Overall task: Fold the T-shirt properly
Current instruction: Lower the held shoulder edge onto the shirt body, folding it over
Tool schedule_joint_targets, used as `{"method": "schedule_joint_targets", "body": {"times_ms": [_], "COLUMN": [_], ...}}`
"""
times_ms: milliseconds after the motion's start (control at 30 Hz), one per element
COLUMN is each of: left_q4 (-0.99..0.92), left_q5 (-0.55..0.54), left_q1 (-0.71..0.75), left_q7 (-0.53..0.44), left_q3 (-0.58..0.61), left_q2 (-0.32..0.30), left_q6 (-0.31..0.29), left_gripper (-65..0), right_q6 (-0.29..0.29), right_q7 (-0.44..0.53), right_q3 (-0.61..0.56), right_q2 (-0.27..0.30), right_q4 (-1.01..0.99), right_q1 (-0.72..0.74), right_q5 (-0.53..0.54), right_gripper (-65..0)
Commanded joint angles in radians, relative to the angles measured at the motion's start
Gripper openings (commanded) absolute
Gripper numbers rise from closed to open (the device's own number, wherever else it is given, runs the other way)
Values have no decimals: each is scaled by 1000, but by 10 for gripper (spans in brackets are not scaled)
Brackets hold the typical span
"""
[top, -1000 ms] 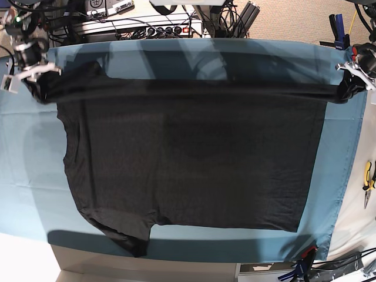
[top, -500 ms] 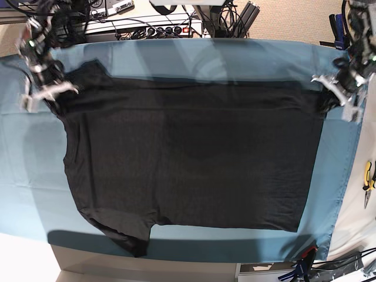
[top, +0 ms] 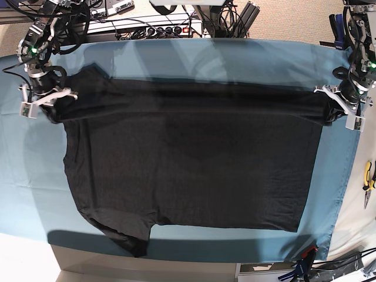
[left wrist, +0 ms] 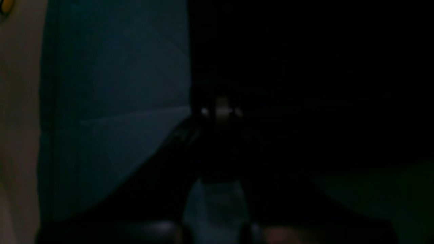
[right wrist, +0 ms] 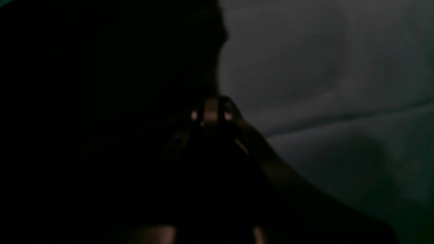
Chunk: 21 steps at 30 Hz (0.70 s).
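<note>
The black T-shirt (top: 188,164) lies spread on the teal table cloth (top: 235,56), plain side up, with one sleeve hanging over the near edge at the left. Its far edge is lifted in a band between both grippers. My right gripper (top: 50,101) is shut on the shirt's far left corner. My left gripper (top: 333,108) is shut on the far right corner. Both wrist views are very dark. The left gripper (left wrist: 220,112) pinches dark fabric (left wrist: 305,101) beside the cloth (left wrist: 118,101). The right gripper (right wrist: 211,115) pinches dark fabric (right wrist: 101,101).
Cables and electronics (top: 147,23) crowd the far side behind the table. A blue clamp (top: 338,29) holds the cloth at the far right corner, another clamp (top: 302,264) at the near right. Yellow-handled pliers (top: 368,182) lie on the bare table at the right.
Both grippers have come inward and toward the near side with the shirt's far edge. The edge, stretched taut a second ago, now hangs lower and slacker over the shirt.
</note>
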Motion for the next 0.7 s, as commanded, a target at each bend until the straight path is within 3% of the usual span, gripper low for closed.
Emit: {"method": "schedule_joint_targets", "body": {"times_ms": [0, 667], "left_q4": [14, -33], "left_q5": [-4, -2], "left_q1": [-8, -25], "left_q7": [-26, -60], "left_q3": [-8, -8], "left_q2": [-20, -19], "left_q6": [3, 2], "left_gripper": [-650, -650], "right_q6": [-3, -3], "right_q7": [33, 47], "right_q3": [8, 6], "right_q2": [16, 16], "right_q4": [14, 14], "right_q1": [11, 52], "right_q5": [9, -25], "right_gripper": [-650, -650]}}
